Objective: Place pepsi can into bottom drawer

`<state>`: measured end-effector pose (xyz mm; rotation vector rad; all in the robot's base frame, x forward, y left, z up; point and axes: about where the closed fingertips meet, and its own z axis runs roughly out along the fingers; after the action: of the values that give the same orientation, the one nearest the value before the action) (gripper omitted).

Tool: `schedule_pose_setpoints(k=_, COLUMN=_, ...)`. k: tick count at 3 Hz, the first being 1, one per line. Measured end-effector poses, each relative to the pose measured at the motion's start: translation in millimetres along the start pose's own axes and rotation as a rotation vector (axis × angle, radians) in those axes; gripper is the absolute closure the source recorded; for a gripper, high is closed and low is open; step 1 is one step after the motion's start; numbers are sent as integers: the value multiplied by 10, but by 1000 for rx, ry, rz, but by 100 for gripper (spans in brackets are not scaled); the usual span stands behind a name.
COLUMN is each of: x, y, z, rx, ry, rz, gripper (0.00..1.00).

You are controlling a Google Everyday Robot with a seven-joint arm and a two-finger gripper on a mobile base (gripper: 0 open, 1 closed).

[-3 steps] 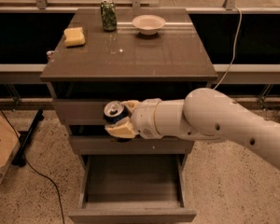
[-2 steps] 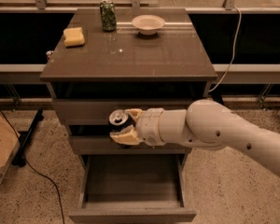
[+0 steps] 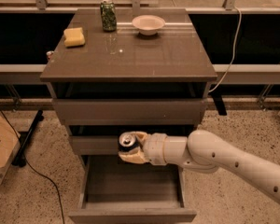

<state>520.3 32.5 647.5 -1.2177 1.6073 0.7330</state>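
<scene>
My gripper (image 3: 129, 148) is shut on the pepsi can (image 3: 127, 141), a dark can seen from above by its silver top. The white arm reaches in from the lower right. The can hangs above the back left part of the bottom drawer (image 3: 130, 185), which stands pulled out as a wide shallow grey tray with nothing in it. The can is level with the front of the middle drawer (image 3: 93, 144) and in front of it.
On top of the grey-brown cabinet (image 3: 130, 50) stand a green patterned can (image 3: 108, 15), a white bowl (image 3: 148, 24) and a yellow sponge (image 3: 74, 36). A cardboard box (image 3: 1, 146) sits on the floor at the left, with a black cable beside it.
The arm has moved down with the can, from the level of the middle drawer's top toward the open bottom drawer. The drawer has not moved.
</scene>
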Motion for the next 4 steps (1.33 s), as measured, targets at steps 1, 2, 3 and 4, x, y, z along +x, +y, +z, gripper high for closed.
schedule_pose_setpoints(k=1, x=417, y=4, z=138, rx=-5, ry=-21, rz=28, gripper=100)
schedule_pose_setpoints(k=2, x=994, y=-16, z=310, rx=-7, ry=-30, rz=91, gripper=100)
schedule_pose_setpoints(k=3, x=994, y=-16, z=310, rx=-7, ry=-30, rz=91, gripper=100)
schedule_pose_setpoints(k=4, x=1173, y=2, z=379, rx=8, ry=-4, rz=82, gripper=100)
